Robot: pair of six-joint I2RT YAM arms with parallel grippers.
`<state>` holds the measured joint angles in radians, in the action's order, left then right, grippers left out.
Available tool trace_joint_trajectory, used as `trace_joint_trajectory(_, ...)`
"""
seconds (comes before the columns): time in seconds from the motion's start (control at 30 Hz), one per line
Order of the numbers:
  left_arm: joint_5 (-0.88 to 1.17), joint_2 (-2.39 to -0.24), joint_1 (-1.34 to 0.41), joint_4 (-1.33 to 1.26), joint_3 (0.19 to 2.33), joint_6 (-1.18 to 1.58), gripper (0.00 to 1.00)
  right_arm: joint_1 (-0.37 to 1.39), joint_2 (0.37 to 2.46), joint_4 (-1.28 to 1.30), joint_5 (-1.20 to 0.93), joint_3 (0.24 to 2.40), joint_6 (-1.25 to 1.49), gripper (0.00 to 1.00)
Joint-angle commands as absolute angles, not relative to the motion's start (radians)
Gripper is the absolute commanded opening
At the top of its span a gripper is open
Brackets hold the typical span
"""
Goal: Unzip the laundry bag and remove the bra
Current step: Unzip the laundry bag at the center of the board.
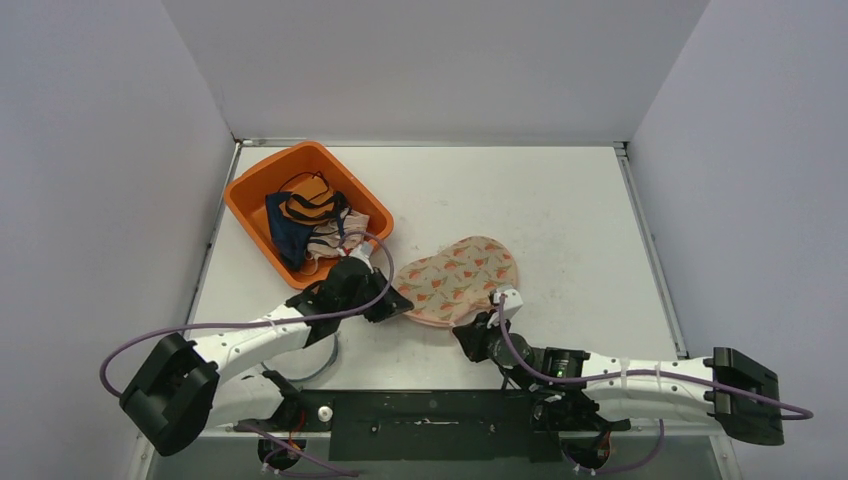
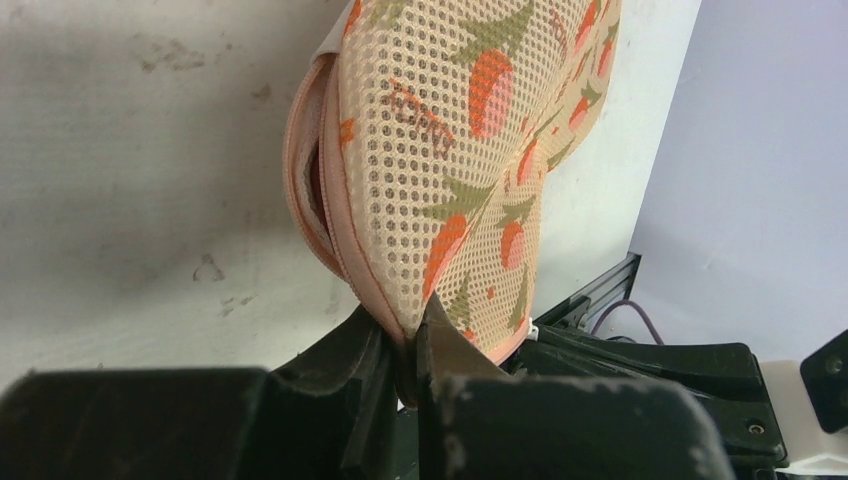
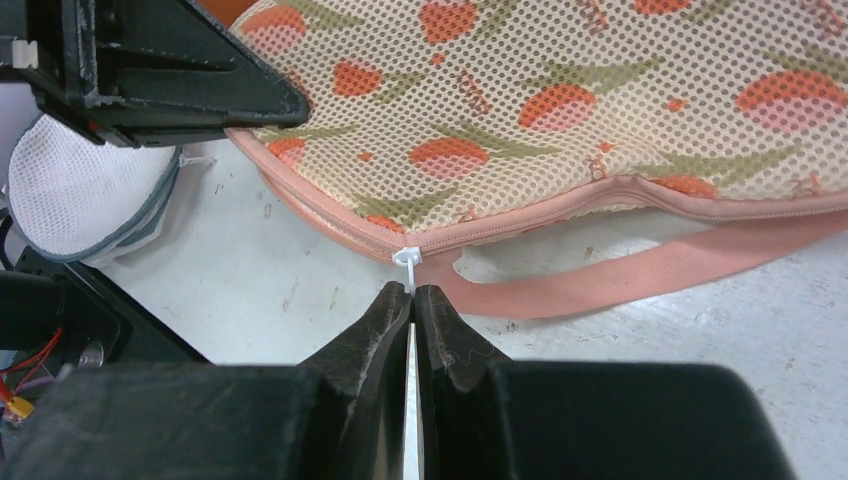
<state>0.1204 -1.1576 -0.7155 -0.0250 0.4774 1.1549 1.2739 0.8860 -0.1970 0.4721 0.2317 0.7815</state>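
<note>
Lying directly ahead of the closed right claw (image 3: 412, 295), the peach tulip-printed mesh laundry bag (image 3: 560, 110) is held by its white plastic zip-tie pull (image 3: 407, 260), its pink zipped seam (image 3: 620, 188) stretching sideways, while one end is pinched in the closed left claw (image 2: 405, 340).

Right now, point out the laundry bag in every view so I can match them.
Top external: laundry bag at table centre, right of the orange bin.
Left wrist: upper middle, its edge pinched by the left end effector.
Right wrist: across the top, above the right end effector shut on the zipper tie.
Shared landmark: the bag's pink trim.
</note>
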Motion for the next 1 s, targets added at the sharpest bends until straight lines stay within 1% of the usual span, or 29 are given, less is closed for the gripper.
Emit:
trace_joint_trajectory(0.0, 0.169, -1.237, -0.654, -0.005, 0.585, 0.987, 0.00, 1.274, 0.847, -0.197, 0.475, 0.200, 0.763, 0.05)
trace_joint_trajectory(0.07, 0.210, -1.294, -0.637, -0.012, 0.629, 0.960, 0.09, 1.277, 0.869, -0.237, 0.452, 0.195, 0.755, 0.05)
trace_joint_trajectory(0.1, 0.227, -1.323, -0.632, -0.016, 0.653, 0.949, 0.16, 1.278, 0.888, -0.256, 0.446, 0.197, 0.753, 0.05)
trace_joint_trajectory(0.13, 0.234, -1.348, -0.628, -0.014, 0.677, 0.944, 0.27, 1.281, 0.909, -0.274, 0.443, 0.200, 0.753, 0.05)
trace_joint_trajectory(0.17, 0.241, -1.371, -0.625, -0.010, 0.698, 0.939, 0.40, 1.281, 0.929, -0.292, 0.441, 0.204, 0.753, 0.05)
trace_joint_trajectory(0.2, 0.246, -1.388, -0.623, -0.006, 0.717, 0.936, 0.51, 1.282, 0.947, -0.312, 0.440, 0.209, 0.755, 0.05)
trace_joint_trajectory(0.23, 0.247, -1.397, -0.622, -0.002, 0.731, 0.937, 0.60, 1.282, 0.964, -0.329, 0.440, 0.213, 0.757, 0.05)
trace_joint_trajectory(0.33, 0.218, -1.384, -0.622, 0.073, 0.747, 0.936, 0.82, 1.281, 1.014, -0.396, 0.428, 0.230, 0.760, 0.05)
trace_joint_trajectory(0.37, 0.206, -1.372, -0.621, 0.098, 0.741, 0.937, 0.87, 1.280, 1.033, -0.411, 0.427, 0.240, 0.758, 0.05)
trace_joint_trajectory(0.4, 0.198, -1.356, -0.621, 0.123, 0.734, 0.937, 0.89, 1.281, 1.052, -0.428, 0.425, 0.249, 0.755, 0.05)
trace_joint_trajectory(0.5, 0.193, -1.289, -0.621, 0.182, 0.669, 0.956, 0.91, 1.272, 1.128, -0.482, 0.401, 0.282, 0.738, 0.05)
trace_joint_trajectory(0.67, 0.226, -1.127, -0.623, 0.155, 0.496, 1.057, 0.94, 1.239, 1.241, -0.557, 0.332, 0.340, 0.707, 0.05)
trace_joint_trajectory(0.77, 0.224, -1.031, -0.630, 0.126, 0.424, 1.130, 1.00, 1.222, 1.289, -0.583, 0.297, 0.375, 0.690, 0.05)
trace_joint_trajectory(0.8, 0.217, -1.004, -0.633, 0.113, 0.409, 1.153, 0.97, 1.220, 1.301, -0.588, 0.286, 0.381, 0.685, 0.05)
trace_joint_trajectory(0.9, 0.180, -0.970, -0.634, 0.075, 0.400, 1.193, 0.96, 1.219, 1.326, -0.592, 0.264, 0.400, 0.670, 0.05)
trace_joint_trajectory(0.97, 0.178, -0.990, -0.636, 0.023, 0.413, 1.210, 0.96, 1.218, 1.333, -0.595, 0.245, 0.403, 0.666, 0.05)
